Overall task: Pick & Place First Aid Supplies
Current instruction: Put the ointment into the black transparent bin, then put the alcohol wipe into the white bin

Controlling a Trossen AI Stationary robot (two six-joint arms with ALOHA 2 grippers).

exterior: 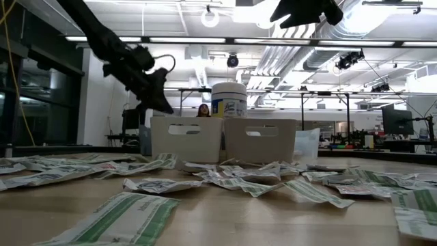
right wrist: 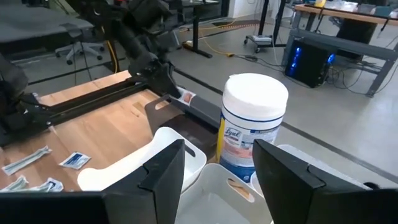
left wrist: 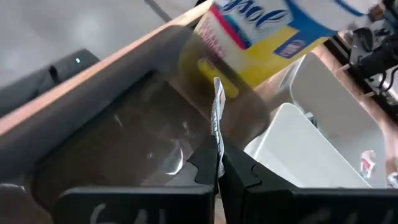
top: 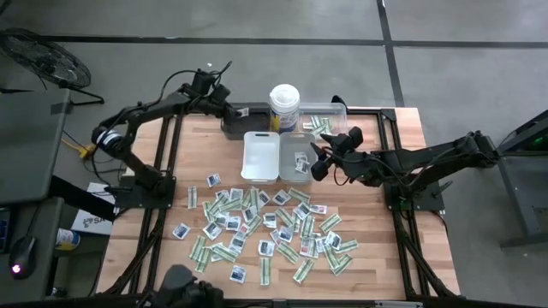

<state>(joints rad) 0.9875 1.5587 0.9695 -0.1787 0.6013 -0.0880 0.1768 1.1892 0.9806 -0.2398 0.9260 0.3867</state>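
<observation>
Bright overhead strip lights (exterior: pixel 205 41); soft shadows; near packets (exterior: pixel 116 219) blurred

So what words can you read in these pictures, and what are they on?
"Lysol": on the label of the white canister, readable in the right wrist view.
Smaller print on that label: too blurred to read.
Marks on the packets on the table: too small to read.

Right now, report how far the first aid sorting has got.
Done: a few packets lie in the grey tray, and some strips in the clear tray. In hand: the left pincer is shut on one packet over the dark tray; the right pincer hangs part open at the right edge of the grey tray. Left: dozens of loose packets are scattered across the table.
</observation>
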